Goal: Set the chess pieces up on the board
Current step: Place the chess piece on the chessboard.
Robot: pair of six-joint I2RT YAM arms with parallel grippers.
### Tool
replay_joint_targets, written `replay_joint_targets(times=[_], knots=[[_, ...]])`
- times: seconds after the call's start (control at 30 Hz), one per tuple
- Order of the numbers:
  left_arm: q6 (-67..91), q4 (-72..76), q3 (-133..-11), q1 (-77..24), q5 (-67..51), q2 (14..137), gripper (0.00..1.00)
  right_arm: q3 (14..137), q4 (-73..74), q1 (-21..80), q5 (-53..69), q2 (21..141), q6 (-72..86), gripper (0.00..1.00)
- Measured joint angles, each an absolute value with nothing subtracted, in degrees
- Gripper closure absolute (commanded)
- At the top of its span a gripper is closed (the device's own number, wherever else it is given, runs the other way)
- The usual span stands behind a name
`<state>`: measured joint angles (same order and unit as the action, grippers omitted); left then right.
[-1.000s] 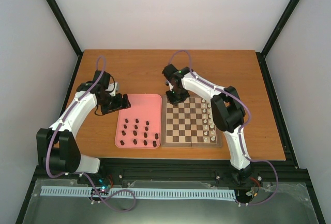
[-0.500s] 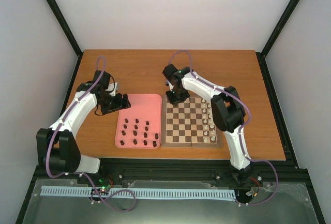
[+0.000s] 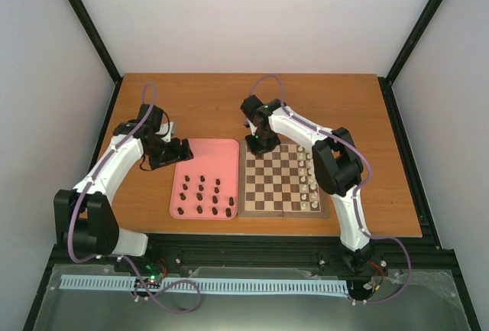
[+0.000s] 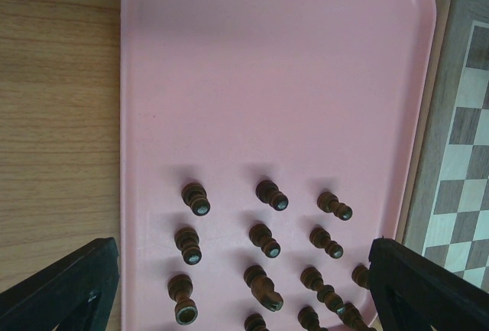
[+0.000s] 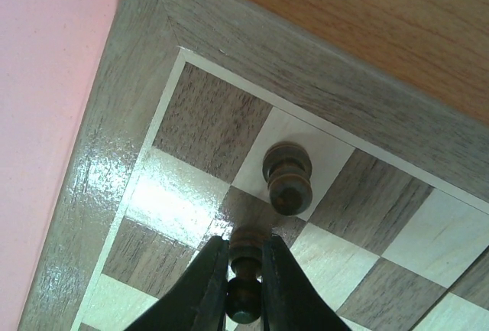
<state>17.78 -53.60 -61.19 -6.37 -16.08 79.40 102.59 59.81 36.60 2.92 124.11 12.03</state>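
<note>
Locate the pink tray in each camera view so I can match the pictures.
Top external: the pink tray lies left of centre, against the left side of the board.
Left wrist: the tray fills most of the picture, with chess pieces in its lower half.
Right wrist: the tray shows only as a pink strip down the left edge.
Shared landmark: the board's brown border running along the tray, seen in all three views.

No readable text, labels, numbers anywhere; board [image 3: 267, 186] border unmarked.

Left arm [image 3: 107, 167] bends far, left claw [image 3: 177, 150] spread wide; right arm [image 3: 302, 126] reaches far-left, right claw [image 5: 246, 270] pinching a chess piece [image 5: 244, 304].
</note>
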Motion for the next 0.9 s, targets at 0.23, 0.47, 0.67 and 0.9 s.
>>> replay_joint_targets(times=[0.23,0.47,0.67,0.9], knots=[[17.8,-53.6,-61.2,-6.4,-16.1,79.4,0.00,101.8,60.2,36.6,3.5,123.6,12.0,0.85],[17.8,-53.6,-61.2,-6.4,-16.1,79.4,0.00,101.8,60.5,36.6,3.5,123.6,12.1,0.83],[17.8,-53.6,-61.2,-6.4,-16.1,79.4,0.00,101.9,60.6,36.6,3.6,123.6,12.2,0.74],[17.8,-53.6,-61.2,-6.4,-16.1,79.4,0.00,102.0,60.5,36.6,3.5,122.8,12.3,0.70]])
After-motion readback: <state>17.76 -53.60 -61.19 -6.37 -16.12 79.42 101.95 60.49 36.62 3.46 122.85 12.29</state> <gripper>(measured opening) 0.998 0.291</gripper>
